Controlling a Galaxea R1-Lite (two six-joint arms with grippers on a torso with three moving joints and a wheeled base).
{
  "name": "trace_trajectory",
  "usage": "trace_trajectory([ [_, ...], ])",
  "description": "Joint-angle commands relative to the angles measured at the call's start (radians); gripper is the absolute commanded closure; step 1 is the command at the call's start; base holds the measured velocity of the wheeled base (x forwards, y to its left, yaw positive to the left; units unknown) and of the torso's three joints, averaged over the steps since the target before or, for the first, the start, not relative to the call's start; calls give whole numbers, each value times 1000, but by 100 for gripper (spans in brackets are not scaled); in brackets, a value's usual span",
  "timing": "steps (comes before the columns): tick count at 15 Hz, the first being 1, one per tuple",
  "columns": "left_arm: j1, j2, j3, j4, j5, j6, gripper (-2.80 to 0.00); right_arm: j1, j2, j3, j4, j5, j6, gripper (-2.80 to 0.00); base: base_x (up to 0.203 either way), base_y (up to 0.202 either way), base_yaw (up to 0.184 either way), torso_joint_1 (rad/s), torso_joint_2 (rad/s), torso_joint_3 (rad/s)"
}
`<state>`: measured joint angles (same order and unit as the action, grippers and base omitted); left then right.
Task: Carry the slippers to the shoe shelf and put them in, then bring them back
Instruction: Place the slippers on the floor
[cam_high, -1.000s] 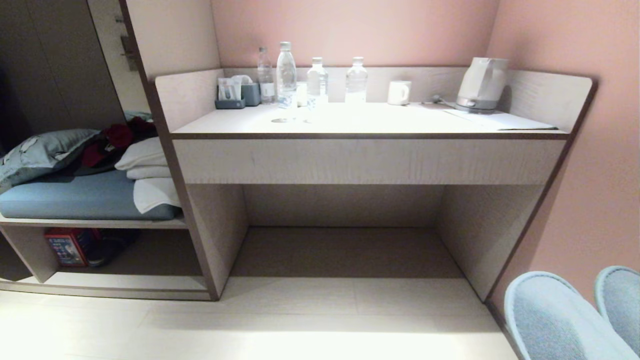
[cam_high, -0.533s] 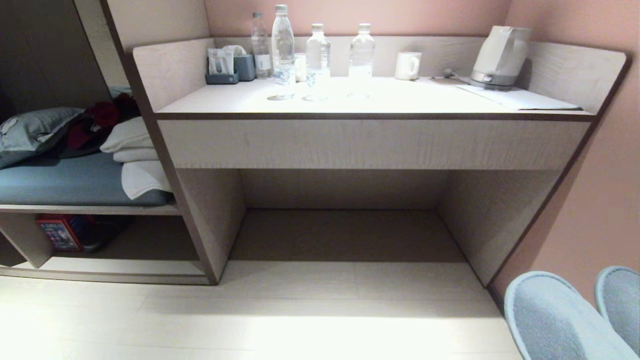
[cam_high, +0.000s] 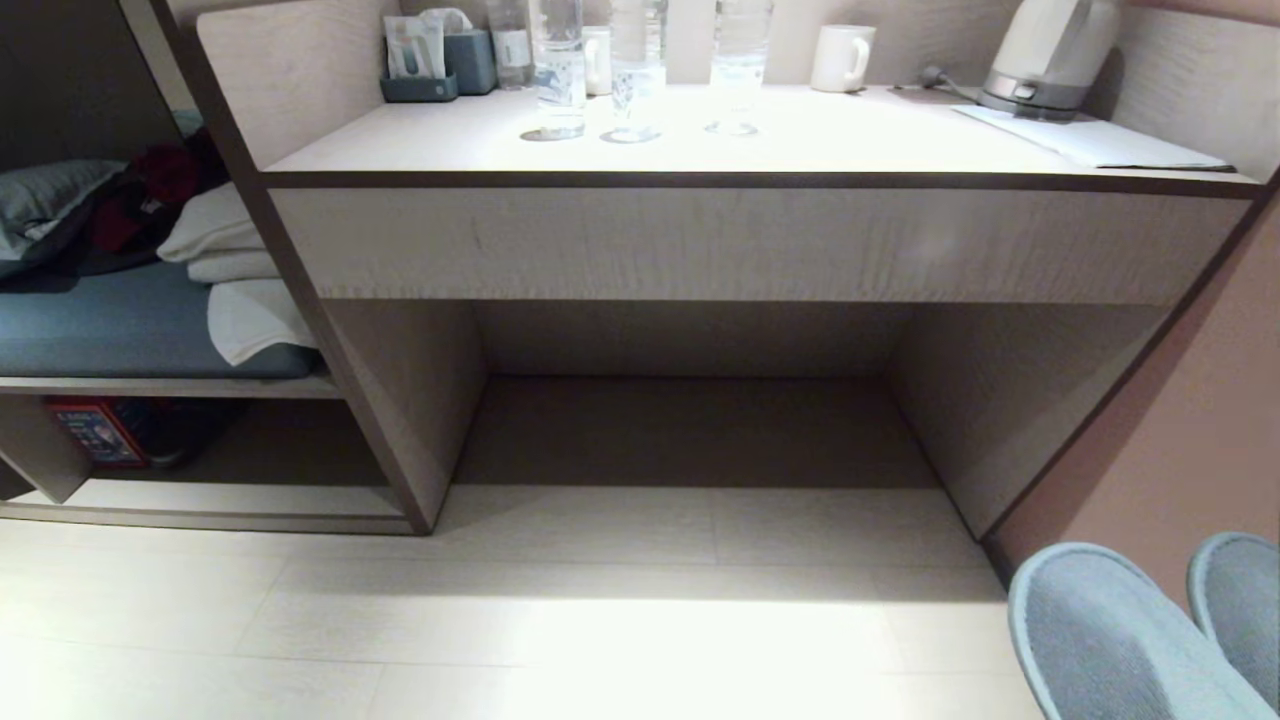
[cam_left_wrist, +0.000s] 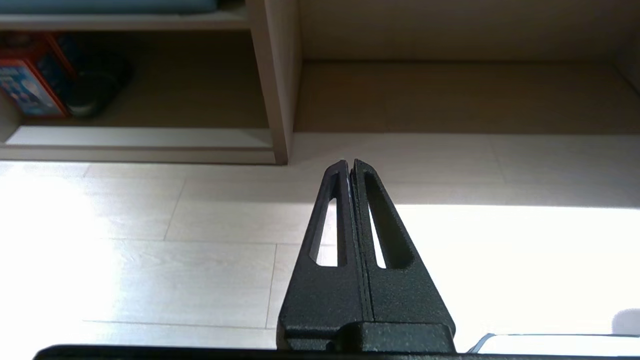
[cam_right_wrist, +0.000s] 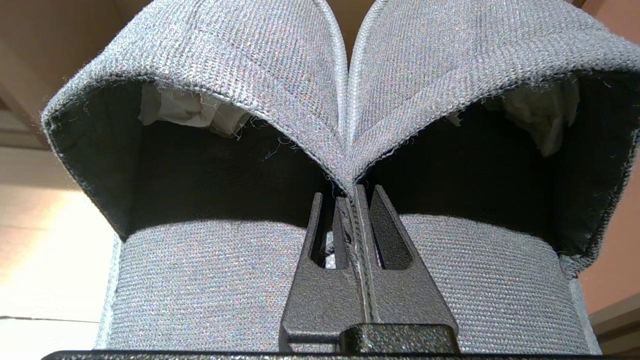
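Slippers (cam_right_wrist: 320, 100) hang side by side in the right gripper (cam_right_wrist: 356, 192), whose fingers are pressed together on the inner edges where the two uppers meet; in the head view their toes (cam_high: 1110, 640) show at the lower right, above the floor (cam_high: 560, 630). The left gripper (cam_left_wrist: 350, 165) is clenched on nothing and points over the floor. Farther on stands the desk (cam_high: 740, 240) with bottles (cam_high: 558, 70), a mug (cam_high: 842, 58) and a kettle (cam_high: 1050, 55) along its back edge. Left of the desk, the shoe shelf (cam_high: 240, 497) holds a red box (cam_high: 85, 432).
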<state>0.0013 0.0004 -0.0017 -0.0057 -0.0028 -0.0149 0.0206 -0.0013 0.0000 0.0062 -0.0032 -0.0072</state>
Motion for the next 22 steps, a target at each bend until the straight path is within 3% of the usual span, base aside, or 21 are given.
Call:
trace_trajectory([
  [1,0,1,0,0,0,-2,0,0,1,0,0,0,0,0,0,0,0,2,4,-204],
  [22,0,1,0,0,1,1,0,1,1,0,0,0,0,0,0,0,0,3,1,-198],
])
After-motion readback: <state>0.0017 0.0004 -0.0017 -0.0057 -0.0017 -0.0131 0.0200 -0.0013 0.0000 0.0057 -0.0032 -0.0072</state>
